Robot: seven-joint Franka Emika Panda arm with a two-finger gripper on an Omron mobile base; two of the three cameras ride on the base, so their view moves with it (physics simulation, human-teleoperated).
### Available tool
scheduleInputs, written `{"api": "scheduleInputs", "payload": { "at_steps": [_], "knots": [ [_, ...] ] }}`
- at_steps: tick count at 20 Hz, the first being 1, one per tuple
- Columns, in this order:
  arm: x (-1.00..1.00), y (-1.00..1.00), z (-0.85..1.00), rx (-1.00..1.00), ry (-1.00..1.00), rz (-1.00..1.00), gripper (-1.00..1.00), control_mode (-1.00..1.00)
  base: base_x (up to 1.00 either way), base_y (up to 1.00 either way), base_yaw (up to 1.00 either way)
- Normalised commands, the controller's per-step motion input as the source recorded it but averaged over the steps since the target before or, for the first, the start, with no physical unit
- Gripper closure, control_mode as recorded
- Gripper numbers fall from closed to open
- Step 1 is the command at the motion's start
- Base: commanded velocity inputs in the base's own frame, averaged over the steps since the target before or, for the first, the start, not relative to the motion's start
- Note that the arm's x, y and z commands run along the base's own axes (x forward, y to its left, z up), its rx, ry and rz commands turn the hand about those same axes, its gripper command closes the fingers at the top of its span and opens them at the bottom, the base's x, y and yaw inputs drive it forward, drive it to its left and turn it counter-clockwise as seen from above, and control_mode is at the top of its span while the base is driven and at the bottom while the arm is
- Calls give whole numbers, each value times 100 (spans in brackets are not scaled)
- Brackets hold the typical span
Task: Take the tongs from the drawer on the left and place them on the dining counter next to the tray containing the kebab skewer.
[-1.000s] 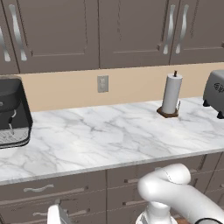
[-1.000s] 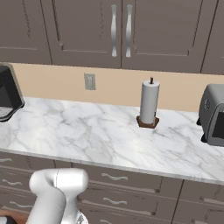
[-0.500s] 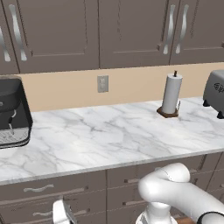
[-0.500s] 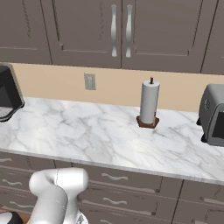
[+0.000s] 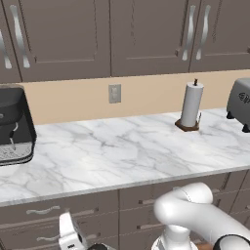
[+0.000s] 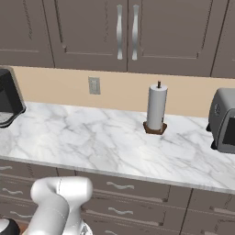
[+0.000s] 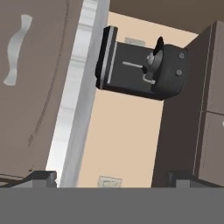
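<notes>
Long marble worktop [image 5: 122, 156] ran across both base views under a row of grey-brown wall cabinets [image 5: 63, 39], nothing on it shifted against the frames of 1.0 s and 0.5 s ago, so the base stood still. White arm [image 5: 190, 215] rose from the lower right of the left base view, its lower links cut off by the bottom edge. A white part of the wrist [image 5: 68, 235] stood at the bottom edge, left of the arm, higher than both 1.0 s ago and 0.5 s ago; what hung below it was out of frame. The drawer [image 5: 49, 215] sat just under the worktop's left stretch: wide, shallow, grey-brown front, wavy silver bar handle [image 5: 43, 211], face flush with the neighbouring fronts, its left end cut by the frame. In the hand view, rolled on its side, the same front [image 7: 30, 100] and handle lay close ahead beside the marble edge. Black coffee machine [image 5: 12, 127] stood at the left end, partly cropped; grey toaster [image 6: 222, 121] at the right, also cropped. Paper towel roll [image 5: 191, 105] upright on its wooden base, near the toaster. Wall outlet [image 5: 114, 93] on the beige backsplash. Gripper [image 7: 111, 177]: fingertips [image 7: 41, 177] barely showing, spread wide to either side, nothing between them.
</notes>
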Motion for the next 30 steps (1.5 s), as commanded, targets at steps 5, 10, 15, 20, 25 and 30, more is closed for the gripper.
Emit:
{"api": "scheduleInputs", "payload": {
  "at_steps": [5,10,15,20,25,30],
  "knots": [
    [13,27,0,9,0,0,-100,-100,0,0,0],
    [17,21,-12,0,1,0,-100,-100,0,0,0],
    [25,19,-29,0,0,0,-100,-100,0,0,0],
    [28,37,-39,0,0,0,-100,-100,0,0,0],
    [14,38,-54,1,2,0,-100,-100,0,0,0],
    [15,21,-36,0,1,0,-100,-100,0,0,0]
  ]
}}
